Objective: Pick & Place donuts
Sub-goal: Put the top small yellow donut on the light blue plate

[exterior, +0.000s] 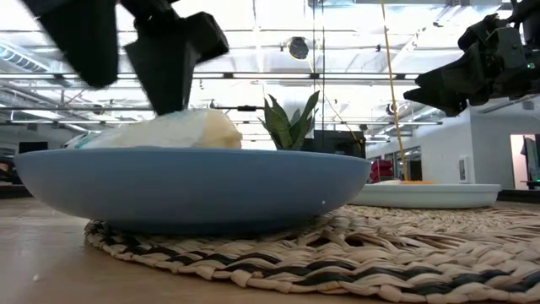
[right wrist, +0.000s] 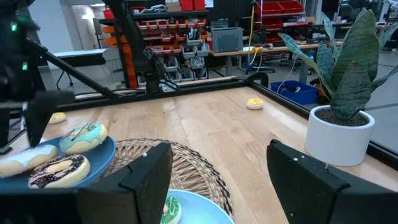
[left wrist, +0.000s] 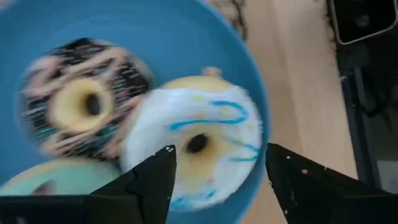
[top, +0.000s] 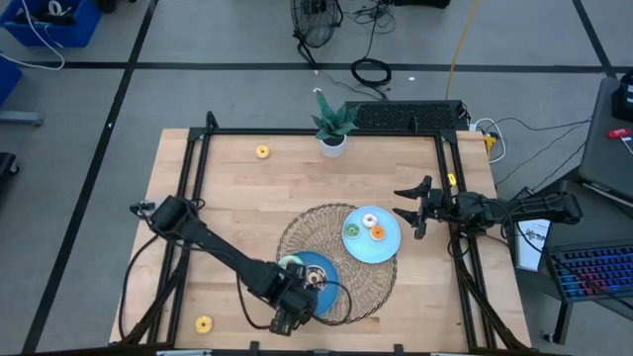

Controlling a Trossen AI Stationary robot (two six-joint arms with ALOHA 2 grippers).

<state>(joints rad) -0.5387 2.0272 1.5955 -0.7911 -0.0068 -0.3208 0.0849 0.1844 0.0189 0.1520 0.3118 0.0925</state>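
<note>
A deep-blue plate (left wrist: pixel 186 37) holds three donuts: a chocolate one (left wrist: pixel 84 106), a white one with teal drizzle (left wrist: pixel 196 140) and a pale teal one (left wrist: pixel 43 180). My left gripper (left wrist: pixel 217 180) hangs open just above that plate (top: pixel 331 265), one finger on each side of the white donut. A light-blue plate (top: pixel 391 247) carries a white-pink donut (top: pixel 369 220), a green one (top: pixel 351 230) and an orange one (top: pixel 377 233). My right gripper (top: pixel 407 211) is open, raised at that plate's right edge. Two yellow donuts (top: pixel 262 151) (top: pixel 204 323) lie on the bare table. My left gripper comes from above, slanting down over the white donut (left wrist: pixel 196 140), which lies on the deep-blue plate and partly on the other donuts. Its fingers (left wrist: pixel 149 180) flank the donut. I cannot tell whether they touch it.
Both plates sit on a round woven mat (top: pixel 341 297) at the table's middle. A potted plant (top: pixel 333 129) stands at the far edge. Black frame rails run along the table's left side (top: pixel 188 178) and right side (top: pixel 460 267). Bare wood lies left of the mat.
</note>
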